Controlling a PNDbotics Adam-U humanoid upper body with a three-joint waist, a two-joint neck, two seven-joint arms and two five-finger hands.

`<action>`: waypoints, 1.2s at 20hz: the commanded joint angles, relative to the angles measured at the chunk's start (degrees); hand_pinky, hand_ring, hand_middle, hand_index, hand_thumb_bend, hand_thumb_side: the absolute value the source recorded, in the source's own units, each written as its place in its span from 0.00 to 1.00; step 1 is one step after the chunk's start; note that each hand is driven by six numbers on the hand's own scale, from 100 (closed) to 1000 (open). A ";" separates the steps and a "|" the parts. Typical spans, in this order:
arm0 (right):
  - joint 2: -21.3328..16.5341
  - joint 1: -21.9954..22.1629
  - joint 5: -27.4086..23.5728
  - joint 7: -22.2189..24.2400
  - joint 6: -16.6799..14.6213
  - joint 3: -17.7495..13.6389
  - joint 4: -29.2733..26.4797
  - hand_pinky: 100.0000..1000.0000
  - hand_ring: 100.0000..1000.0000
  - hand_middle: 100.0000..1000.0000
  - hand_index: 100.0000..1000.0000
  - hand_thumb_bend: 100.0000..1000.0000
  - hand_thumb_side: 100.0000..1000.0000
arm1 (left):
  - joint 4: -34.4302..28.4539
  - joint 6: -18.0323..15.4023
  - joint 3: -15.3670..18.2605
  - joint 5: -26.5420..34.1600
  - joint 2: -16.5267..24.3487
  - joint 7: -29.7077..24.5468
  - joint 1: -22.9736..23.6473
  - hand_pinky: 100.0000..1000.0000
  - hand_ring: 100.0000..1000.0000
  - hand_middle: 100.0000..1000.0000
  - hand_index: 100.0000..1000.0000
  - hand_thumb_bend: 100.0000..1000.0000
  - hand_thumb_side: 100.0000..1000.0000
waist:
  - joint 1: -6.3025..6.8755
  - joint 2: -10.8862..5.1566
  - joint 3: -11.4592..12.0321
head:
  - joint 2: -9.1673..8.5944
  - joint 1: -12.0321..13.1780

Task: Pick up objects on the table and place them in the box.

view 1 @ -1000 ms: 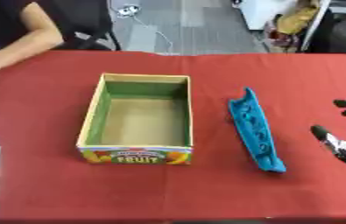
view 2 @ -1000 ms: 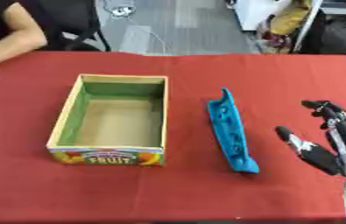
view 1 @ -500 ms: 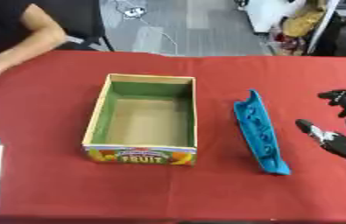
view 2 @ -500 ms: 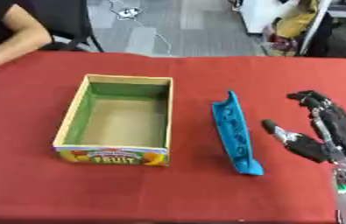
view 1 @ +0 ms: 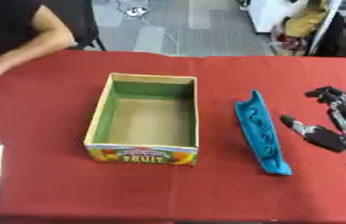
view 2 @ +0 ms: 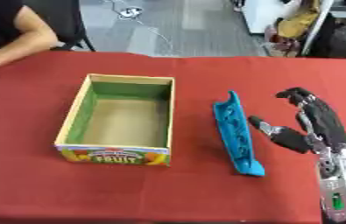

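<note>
A red table (view 2: pixel 168 197) stretches to the left of the robot's right hand (view 2: pixel 307 127), which hovers with thumb and fingers spread apart, holding nothing. Well to the hand's left sits an open cardboard box (view 2: pixel 76 118) with a green lining and a fruit label, nothing visible inside it. Between box and hand, just beside the outstretched thumb, a long blue object (view 2: pixel 237 135) stands on its narrow edge, leaning slightly, running away from the robot. The left hand shows only partly, at the edge of the left eye's view. The risk, by this reading: the thumb reaches the thin, tilted piece before the fingers close around it, tipping it flat or nudging it toward the box, leaving a low edge that is harder to grasp
</note>
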 commanded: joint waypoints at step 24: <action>0.10 -5.58 6.31 2.59 -2.86 5.82 9.63 0.55 0.72 0.76 0.75 0.69 0.79 | -0.77 -0.26 -0.39 0.09 1.26 -0.30 -0.82 0.44 0.63 0.75 0.75 0.00 0.94 | 0.15 -0.39 0.75 | -0.04 0.06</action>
